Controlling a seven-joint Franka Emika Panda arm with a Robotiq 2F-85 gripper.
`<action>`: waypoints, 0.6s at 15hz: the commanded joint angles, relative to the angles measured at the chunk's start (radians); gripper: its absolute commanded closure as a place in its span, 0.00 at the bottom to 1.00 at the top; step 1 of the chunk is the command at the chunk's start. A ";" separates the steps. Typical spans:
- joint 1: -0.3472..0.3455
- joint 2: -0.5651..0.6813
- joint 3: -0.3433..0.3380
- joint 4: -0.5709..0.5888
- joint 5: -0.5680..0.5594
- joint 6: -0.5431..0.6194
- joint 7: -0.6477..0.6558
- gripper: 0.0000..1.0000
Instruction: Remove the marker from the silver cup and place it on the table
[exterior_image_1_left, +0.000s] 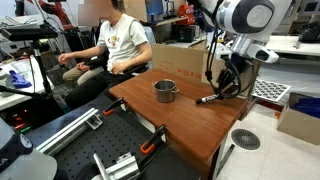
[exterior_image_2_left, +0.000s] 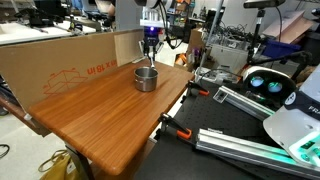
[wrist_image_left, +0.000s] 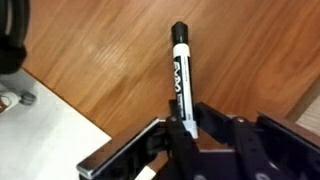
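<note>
Gripper (wrist_image_left: 186, 132) low over the table (wrist_image_left: 250, 50), fingers pinched on the near end of the marker (wrist_image_left: 180, 70), marker stretched out over the reddish-brown wood, contact with it unclear, silver cup (exterior_image_1_left: 165, 91) upright nearby, marker outside it.
</note>
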 joint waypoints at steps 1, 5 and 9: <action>0.023 0.085 -0.041 0.107 -0.055 0.006 0.069 0.94; 0.024 0.138 -0.055 0.175 -0.099 -0.005 0.100 0.94; 0.034 0.165 -0.066 0.211 -0.150 -0.002 0.127 0.43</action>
